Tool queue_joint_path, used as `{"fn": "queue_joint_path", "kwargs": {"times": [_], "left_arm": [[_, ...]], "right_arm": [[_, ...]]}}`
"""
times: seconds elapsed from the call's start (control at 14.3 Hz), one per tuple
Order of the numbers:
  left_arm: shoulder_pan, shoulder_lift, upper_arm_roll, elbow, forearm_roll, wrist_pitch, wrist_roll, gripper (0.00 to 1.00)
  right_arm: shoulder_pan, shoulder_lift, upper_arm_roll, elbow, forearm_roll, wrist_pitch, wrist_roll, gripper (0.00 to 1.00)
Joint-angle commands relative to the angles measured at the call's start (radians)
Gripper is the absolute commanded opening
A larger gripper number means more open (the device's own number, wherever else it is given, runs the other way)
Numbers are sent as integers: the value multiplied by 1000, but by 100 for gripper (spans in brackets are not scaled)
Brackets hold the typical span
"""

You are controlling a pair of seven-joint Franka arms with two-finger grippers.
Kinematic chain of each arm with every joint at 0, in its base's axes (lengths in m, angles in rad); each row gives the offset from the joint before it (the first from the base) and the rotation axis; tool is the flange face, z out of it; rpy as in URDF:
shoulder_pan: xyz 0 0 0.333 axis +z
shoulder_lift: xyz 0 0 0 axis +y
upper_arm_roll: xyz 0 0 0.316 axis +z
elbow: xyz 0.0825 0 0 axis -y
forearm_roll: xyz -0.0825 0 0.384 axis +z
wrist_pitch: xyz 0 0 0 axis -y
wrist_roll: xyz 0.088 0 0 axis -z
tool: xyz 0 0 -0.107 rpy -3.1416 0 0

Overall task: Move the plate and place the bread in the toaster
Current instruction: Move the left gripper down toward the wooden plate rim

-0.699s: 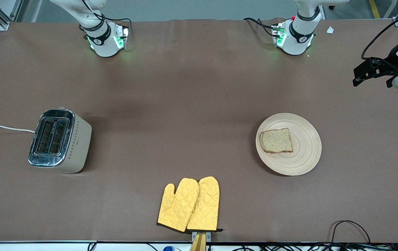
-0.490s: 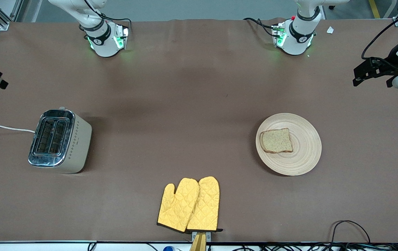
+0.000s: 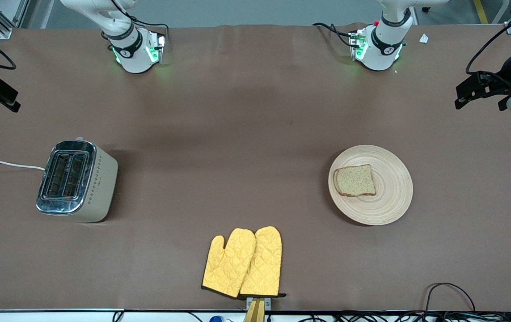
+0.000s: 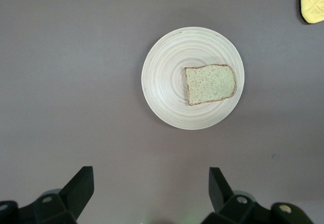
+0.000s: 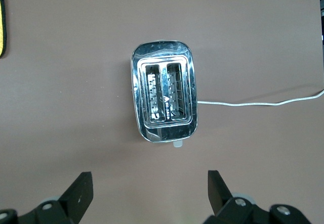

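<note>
The left pincer [image 4: 147, 193] hangs high over the worktop [image 3: 246, 134] at the left arm's end, pointing straight down, jaws spread wide and empty, the plate [image 4: 167, 97] below it. The right pincer [image 5: 147, 193] hangs likewise over the right arm's end, jaws wide and empty, above the toaster [image 5: 164, 90].

The plate [image 3: 389, 201] carries the bread [image 3: 354, 180] on its toaster-ward side. The toaster [image 3: 76, 181] stands upright, both slots empty. Yellow mitts [image 3: 244, 263] lie nearer the front camera, between the two.

Toaster [image 3: 76, 181]: glossy chrome top, matt cream sides. Plate [image 3: 389, 201]: ringed pale wood. Oven mitts [image 3: 242, 262]: quilted yellow cloth.
</note>
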State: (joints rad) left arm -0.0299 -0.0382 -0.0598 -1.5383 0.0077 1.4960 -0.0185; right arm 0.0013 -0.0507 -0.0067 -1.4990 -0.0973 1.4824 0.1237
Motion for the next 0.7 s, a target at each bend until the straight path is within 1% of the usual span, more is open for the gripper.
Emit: {"fn": "queue_joint_path", "kwargs": {"times": [0.0,0.14,0.28,0.35,0.42,0.49,0.63], "left_arm": [[1,15,2,18,5,-16,11,100],[13,40,2,12,3,27,11,100],[50,58,2,-19,-8,94,11,100],[63,60,2,-41,-30,140,11,100],[97,78,0,-49,-70,182,11,100],[106,108,0,-48,-112,206,14,100],[110,162,0,-49,-132,245,37,100]], "right_arm": [[-24,-11,1,-4,43,-1,-27,100],[-29,-11,2,-3,59,-1,-27,100],[-29,-11,4,-3,68,1,-26,100],[-30,-11,2,0,73,-1,-24,100],[-30,-12,2,0,76,-1,-26,100],[-32,-11,2,0,76,-2,-26,100],[-40,-11,2,0,77,-5,-27,100]]}}
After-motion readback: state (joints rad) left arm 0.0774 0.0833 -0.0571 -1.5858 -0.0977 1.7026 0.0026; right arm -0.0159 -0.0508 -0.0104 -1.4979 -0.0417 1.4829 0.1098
